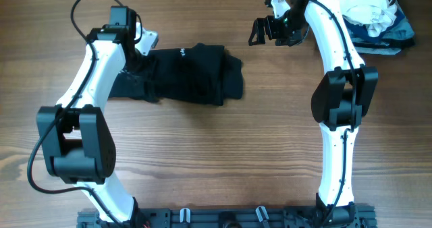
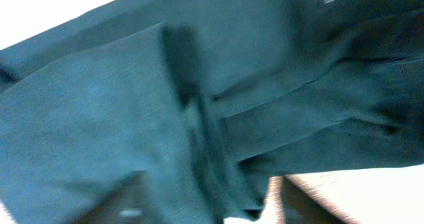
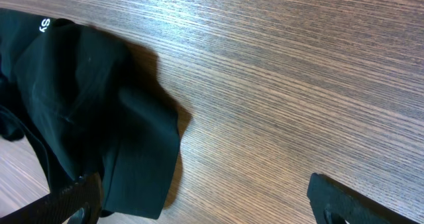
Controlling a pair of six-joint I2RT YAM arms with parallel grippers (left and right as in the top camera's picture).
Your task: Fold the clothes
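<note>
Bearing white lettering (image 1: 183, 52) (blurred, perhaps "S"), black T-shirt (image 1: 196, 76) lies crumpled.

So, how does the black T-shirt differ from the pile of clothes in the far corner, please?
The black T-shirt is one dark garment; the pile mixes white, navy and grey-blue. The T-shirt lies low and stretched out, left of centre; the pile is heaped at the far right edge. Both rest on the table.
</note>
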